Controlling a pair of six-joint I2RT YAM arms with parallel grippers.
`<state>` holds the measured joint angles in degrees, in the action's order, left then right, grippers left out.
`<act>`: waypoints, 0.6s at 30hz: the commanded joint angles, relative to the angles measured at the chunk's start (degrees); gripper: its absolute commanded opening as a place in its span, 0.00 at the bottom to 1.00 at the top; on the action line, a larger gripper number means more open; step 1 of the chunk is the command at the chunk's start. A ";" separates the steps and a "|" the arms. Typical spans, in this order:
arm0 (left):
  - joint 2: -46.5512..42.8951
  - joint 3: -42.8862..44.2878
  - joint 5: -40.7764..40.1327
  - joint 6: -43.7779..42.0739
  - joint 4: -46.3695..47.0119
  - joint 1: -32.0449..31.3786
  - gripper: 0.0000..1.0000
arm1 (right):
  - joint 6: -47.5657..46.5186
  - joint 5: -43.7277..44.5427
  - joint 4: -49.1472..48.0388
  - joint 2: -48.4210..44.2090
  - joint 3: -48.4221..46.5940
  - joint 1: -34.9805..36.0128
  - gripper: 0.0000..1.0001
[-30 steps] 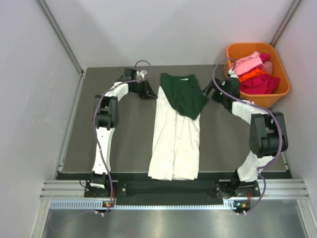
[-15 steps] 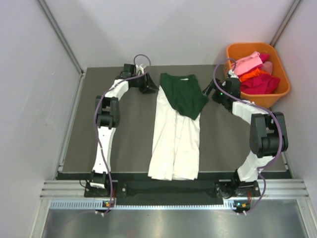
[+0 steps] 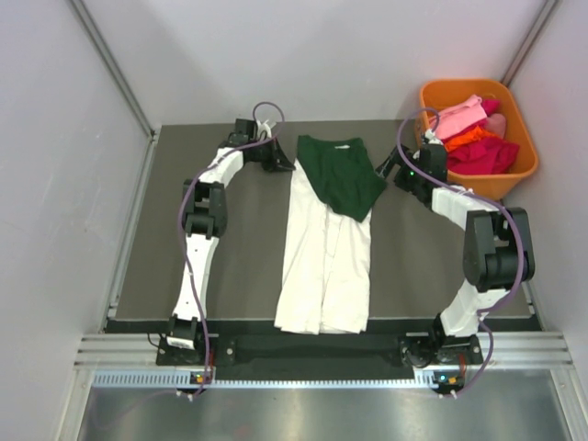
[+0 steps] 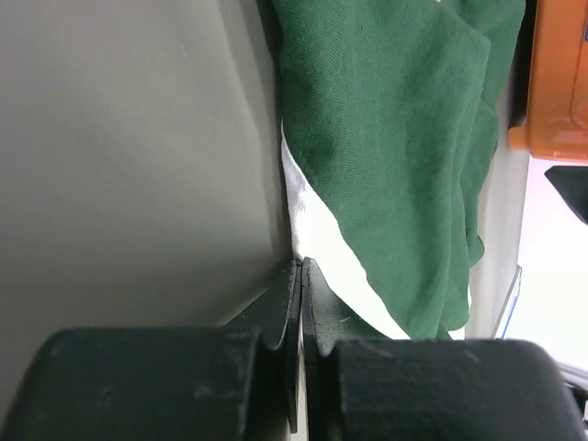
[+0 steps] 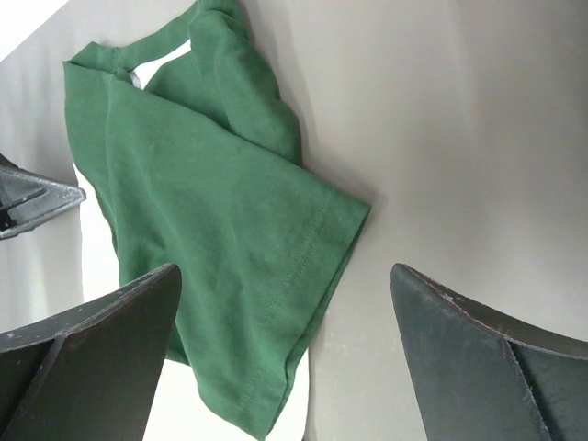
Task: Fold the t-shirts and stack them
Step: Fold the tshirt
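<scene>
The cream-white t-shirt [image 3: 324, 257] lies in a long folded strip down the middle of the table, its print hidden. The dark green t-shirt [image 3: 342, 175] lies across its far end, one sleeve spread to the right. My left gripper [image 3: 290, 165] is shut and empty, its tips [image 4: 301, 268] at the left edge of the white cloth [image 4: 322, 243] beside the green cloth [image 4: 395, 138]. My right gripper [image 3: 386, 172] is open, just right of the green sleeve [image 5: 303, 239], its jaws wide apart over the sleeve and bare table.
An orange basket [image 3: 522, 175] with pink, orange and red clothes stands at the far right corner, close behind the right arm. Grey walls close in the table's left, right and back. The table mat [image 3: 230, 257] ends at a metal rail in front.
My left gripper has moved away from me, up to the left edge of the shirts. The right gripper and both shirts have stayed put.
</scene>
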<state>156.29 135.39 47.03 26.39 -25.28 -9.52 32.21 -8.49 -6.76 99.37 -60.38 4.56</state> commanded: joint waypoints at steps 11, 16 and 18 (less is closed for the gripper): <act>-0.46 -3.82 -10.19 4.63 5.94 4.68 0.00 | 0.31 -0.82 -0.71 -2.25 -0.18 -0.78 0.96; -1.07 -4.35 -10.82 5.25 8.84 4.95 0.31 | 0.31 -1.26 -0.36 -2.08 -0.44 -0.78 0.96; -1.77 -4.87 -10.03 4.99 8.58 4.95 0.58 | 0.14 -1.53 0.26 -2.34 -0.70 -0.78 0.96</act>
<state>155.35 133.08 44.49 33.32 -16.10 -5.74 32.21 -9.17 -6.09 99.37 -60.38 4.38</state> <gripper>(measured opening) 0.484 0.963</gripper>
